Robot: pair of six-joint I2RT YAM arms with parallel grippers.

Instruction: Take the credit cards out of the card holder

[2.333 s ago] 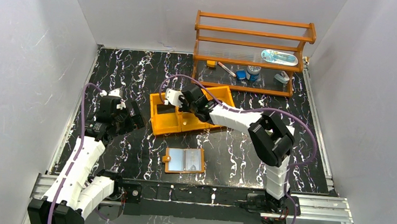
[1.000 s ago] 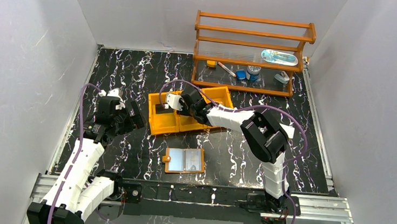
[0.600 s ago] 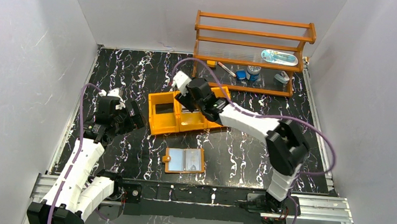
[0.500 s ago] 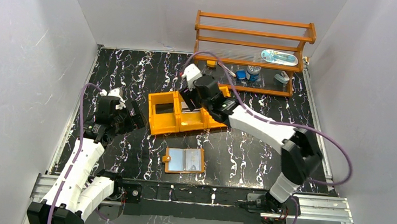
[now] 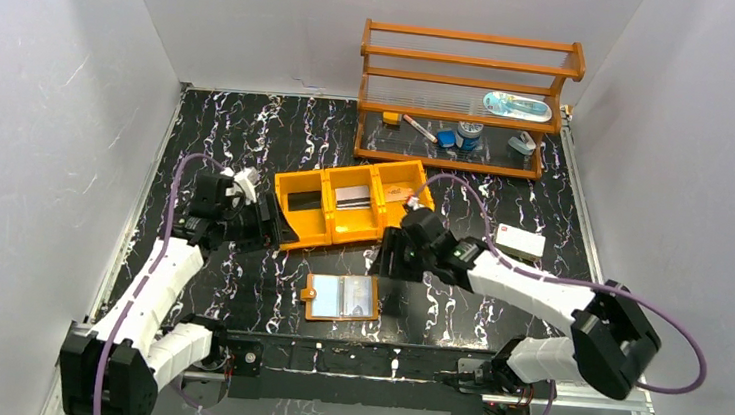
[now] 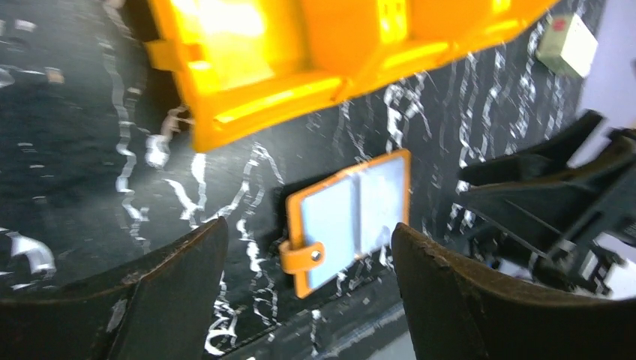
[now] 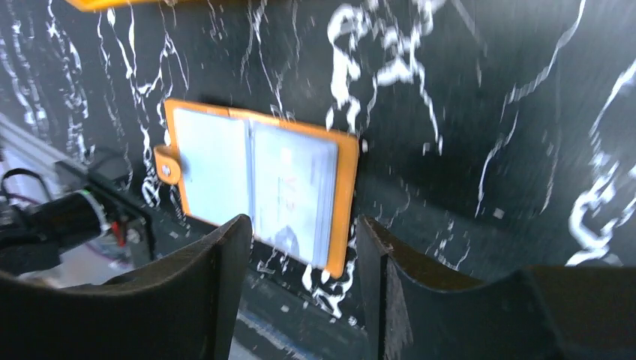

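Top external: card holder (image 5: 341, 297) lies open, near side; R gripper (image 5: 385, 261) just right, L gripper (image 5: 274, 223) far-left; both jaws apart, empty.

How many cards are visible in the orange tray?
3: a dark card in the left compartment of the tray, a grey card in its middle one, a pale card in its right one; more may hide beneath.

We see the card holder (image 5: 341, 297) as matt orange leather-like material with shiny pale blue pockets. The tray (image 5: 341, 235) looks like smooth glossy orange plastic, the rack (image 5: 474, 36) like varnished wood.
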